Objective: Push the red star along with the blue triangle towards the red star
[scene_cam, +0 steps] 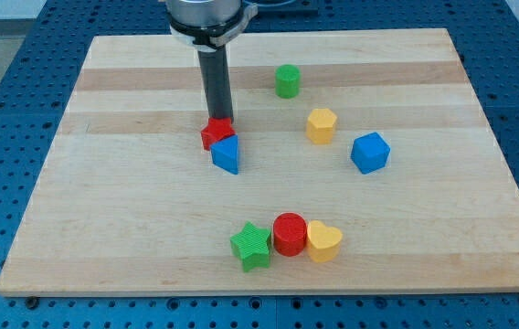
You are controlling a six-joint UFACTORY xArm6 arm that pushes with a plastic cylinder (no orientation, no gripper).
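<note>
A red star (213,134) sits a little left of the board's middle, touching a blue triangle (227,153) just below and to its right. My tip (217,120) stands at the red star's upper edge, touching it or nearly so. The rod rises from there to the view's top.
A green cylinder (287,81) stands near the view's top. A yellow hexagon (321,125) and a blue cube (369,153) lie to the right. A green star (251,246), red cylinder (289,234) and yellow heart (323,241) sit in a row near the bottom. The wooden board (104,210) ends at all four sides.
</note>
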